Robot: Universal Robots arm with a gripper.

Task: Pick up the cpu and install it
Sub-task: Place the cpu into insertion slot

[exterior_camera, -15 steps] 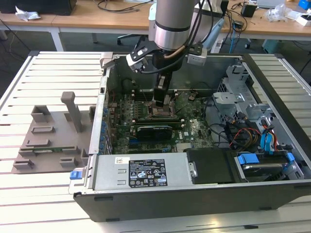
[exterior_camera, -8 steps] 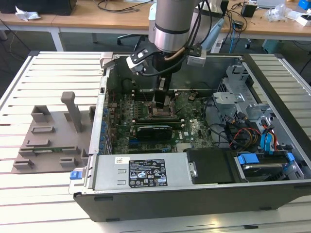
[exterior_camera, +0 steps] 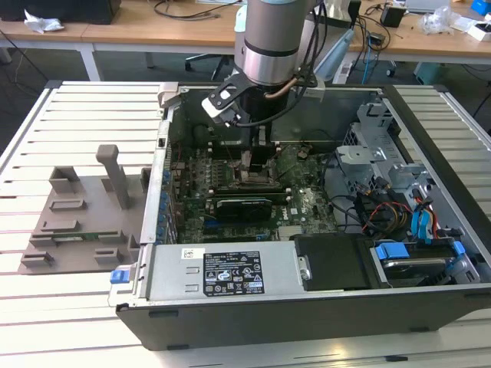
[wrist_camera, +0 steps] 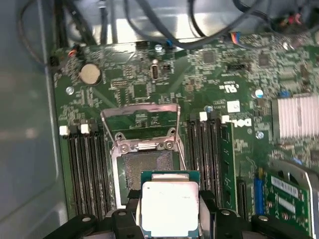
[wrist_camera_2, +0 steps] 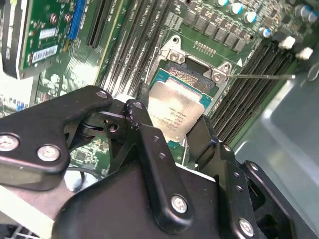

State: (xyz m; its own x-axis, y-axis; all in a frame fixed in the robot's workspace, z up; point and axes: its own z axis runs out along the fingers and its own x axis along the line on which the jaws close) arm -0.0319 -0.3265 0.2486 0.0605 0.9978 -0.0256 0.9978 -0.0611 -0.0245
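The tool (wrist_camera: 169, 201) is clamped on the cpu (wrist_camera: 169, 213), with a black finger (wrist_camera: 132, 206) on each side. The cpu sits flat, shiny side up, right over the open socket (wrist_camera: 147, 167) on the green motherboard (wrist_camera: 149, 84). I cannot tell if they touch. The socket's metal lid (wrist_camera: 141, 119) is up. The arm (exterior_camera: 268, 38) reaches down into the open computer case (exterior_camera: 307, 318) on the desk (exterior_camera: 77, 107).

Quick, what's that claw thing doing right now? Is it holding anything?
Gripper: closed on the cpu, holding it at the open socket.
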